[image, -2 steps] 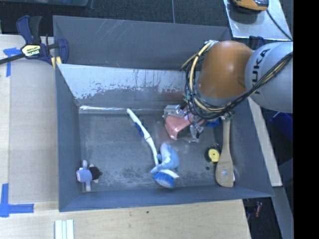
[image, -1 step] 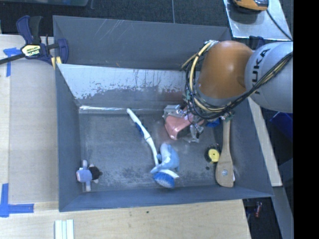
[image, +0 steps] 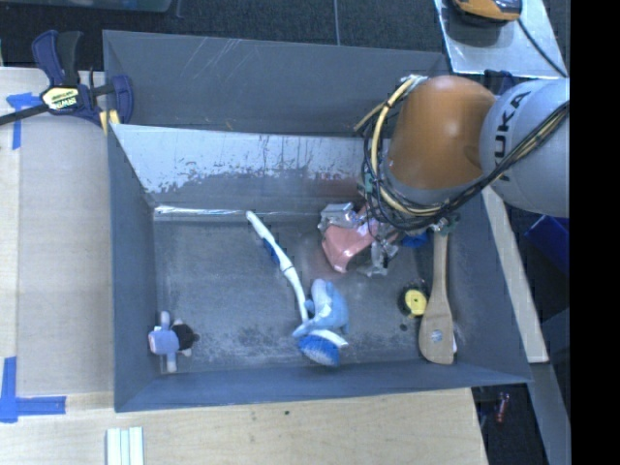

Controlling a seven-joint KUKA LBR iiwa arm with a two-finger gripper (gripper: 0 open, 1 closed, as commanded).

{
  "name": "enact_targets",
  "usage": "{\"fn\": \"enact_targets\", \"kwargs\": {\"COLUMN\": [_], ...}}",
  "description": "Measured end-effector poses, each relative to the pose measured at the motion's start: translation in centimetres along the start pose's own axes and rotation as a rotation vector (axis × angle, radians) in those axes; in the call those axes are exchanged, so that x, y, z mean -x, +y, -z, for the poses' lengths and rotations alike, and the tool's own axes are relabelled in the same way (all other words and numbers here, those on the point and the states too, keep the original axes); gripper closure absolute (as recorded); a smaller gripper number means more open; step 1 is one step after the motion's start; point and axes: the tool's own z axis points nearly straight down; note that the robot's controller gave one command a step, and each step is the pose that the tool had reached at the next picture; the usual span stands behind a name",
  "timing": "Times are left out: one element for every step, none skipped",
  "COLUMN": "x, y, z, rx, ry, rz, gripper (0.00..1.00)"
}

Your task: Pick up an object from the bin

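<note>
Hovering just right of the pink lump [image: 341, 247], the gripper [image: 378, 258] hides whether it is spread.

- White-handled brush [image: 287, 269] with blue head: aslant across the floor of the bin [image: 131, 289], head near the front wall.
- Pale blue lump [image: 330, 304], kind unclear: touching the brush just above its head.
- Small blue-and-white figure [image: 169, 340]: front left corner, well apart from the rest.
- Wooden spatula [image: 439, 294]: along the right wall, blade toward the front.
- Small yellow round piece [image: 415, 302]: just beside the spatula, on the brush's side.
- Orange-and-black device [image: 480, 0]: outside the bin, past its far right corner.
</note>
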Motion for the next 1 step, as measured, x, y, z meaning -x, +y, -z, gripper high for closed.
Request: {"fn": "enact_targets", "kwargs": {"x": [-0.1], "y": [0.11], "z": [2.28], "rx": [0.005], "ry": [0.005], "rz": [-0.002], "gripper": [1.0]}}
